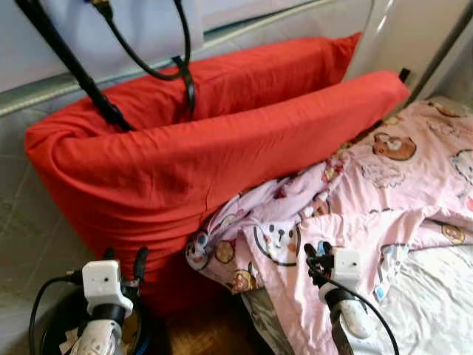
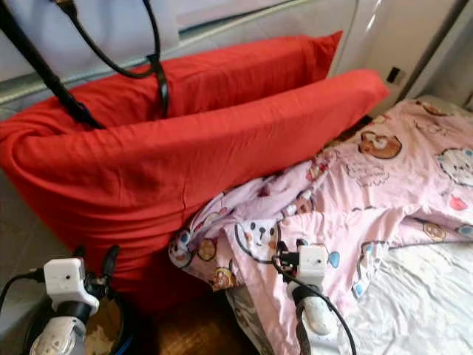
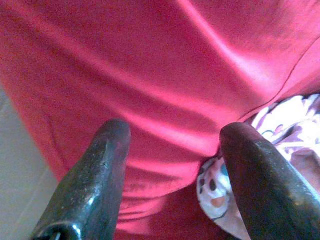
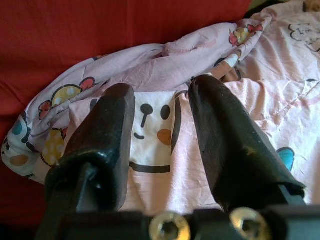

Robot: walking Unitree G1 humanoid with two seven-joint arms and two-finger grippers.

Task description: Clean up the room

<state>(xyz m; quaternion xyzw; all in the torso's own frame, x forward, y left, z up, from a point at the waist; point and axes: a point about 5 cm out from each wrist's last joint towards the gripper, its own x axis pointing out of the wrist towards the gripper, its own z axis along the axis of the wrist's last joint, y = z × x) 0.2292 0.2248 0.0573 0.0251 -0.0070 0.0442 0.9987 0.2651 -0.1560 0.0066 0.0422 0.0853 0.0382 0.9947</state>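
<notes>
Evidently the tidying of the bed is at an early stage. The landmark is the red pillow (image 1: 222, 148), a long bolster-like cushion folded on itself and propped against the wall and rail. A pink cartoon-print blanket (image 1: 384, 192) lies rumpled just beside the pillow's lower right end, its bunched corner pressed against the red fabric and hanging over the mattress edge. Beyond the blanket, away from the pillow, bare white sheet (image 1: 436, 296) shows. Black straps (image 1: 148, 63) hang over the pillow's upper fold.

The left gripper (image 1: 126, 268) sits low in front of the pillow's left end, fingers (image 3: 95, 175) apart and holding nothing, close to the red cloth. The right gripper (image 1: 316, 260) hovers over the blanket's bunched edge, near the pillow's lower right; its fingers (image 4: 110, 135) are likewise apart and empty, pointed at a printed face.

Judgement: nothing yet appears straightened — the blanket remains to be spread or folded, and the pillow to be laid properly. A round bin (image 1: 52, 333) stands below the pillow's left end.
</notes>
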